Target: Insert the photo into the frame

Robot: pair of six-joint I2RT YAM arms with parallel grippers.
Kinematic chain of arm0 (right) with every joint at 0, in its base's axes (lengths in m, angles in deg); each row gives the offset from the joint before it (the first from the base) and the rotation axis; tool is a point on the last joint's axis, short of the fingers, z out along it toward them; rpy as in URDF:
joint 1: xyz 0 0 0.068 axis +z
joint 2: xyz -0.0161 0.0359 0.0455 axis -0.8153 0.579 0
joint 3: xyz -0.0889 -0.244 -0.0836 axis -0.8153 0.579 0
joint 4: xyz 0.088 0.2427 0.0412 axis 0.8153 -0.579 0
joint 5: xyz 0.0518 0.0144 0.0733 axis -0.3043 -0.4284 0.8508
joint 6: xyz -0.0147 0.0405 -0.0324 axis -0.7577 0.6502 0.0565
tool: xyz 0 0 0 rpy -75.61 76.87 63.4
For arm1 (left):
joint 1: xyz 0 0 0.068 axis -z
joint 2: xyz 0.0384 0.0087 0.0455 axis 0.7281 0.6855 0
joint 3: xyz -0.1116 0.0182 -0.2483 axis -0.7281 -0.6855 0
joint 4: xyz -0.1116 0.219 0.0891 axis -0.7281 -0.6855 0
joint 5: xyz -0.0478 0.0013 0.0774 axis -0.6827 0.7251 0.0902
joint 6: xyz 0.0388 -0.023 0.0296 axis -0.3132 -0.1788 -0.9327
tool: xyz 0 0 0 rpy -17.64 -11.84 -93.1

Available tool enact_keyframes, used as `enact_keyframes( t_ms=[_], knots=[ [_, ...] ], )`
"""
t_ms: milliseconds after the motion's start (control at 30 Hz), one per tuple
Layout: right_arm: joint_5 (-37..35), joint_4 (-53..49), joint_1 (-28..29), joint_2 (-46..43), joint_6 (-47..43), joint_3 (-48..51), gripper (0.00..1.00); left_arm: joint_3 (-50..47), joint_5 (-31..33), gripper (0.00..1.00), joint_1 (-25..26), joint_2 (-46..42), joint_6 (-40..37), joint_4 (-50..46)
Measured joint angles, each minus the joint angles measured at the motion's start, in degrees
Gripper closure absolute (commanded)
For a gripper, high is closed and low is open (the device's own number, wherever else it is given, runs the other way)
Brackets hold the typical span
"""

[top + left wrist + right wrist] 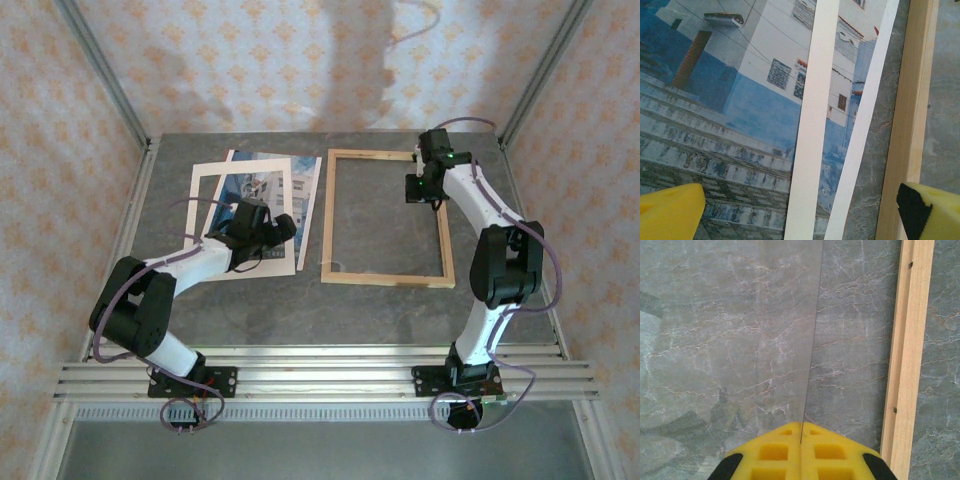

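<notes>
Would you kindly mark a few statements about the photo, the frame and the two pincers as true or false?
1. The frame lies empty on the table. True.
2. The photo lies left of the frame. True.
3. The left pincer is shut on the photo. False: it is open, over the photo.
4. The right pincer stands wide open. False: its fingers are pressed together.
5. The photo lies on top of the white mat. False: the mat lies over it.
</notes>
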Motion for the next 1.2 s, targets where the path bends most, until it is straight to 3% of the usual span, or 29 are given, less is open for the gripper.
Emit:
enact_keyframes(
  t_ms=[1200],
  knots=[
    [0.2,-1.2,-1.4,1.2,-2.7,-2.3,1.00,0.0,-0.2,0.00,0.0,0.9,0.0,0.0]
  ],
)
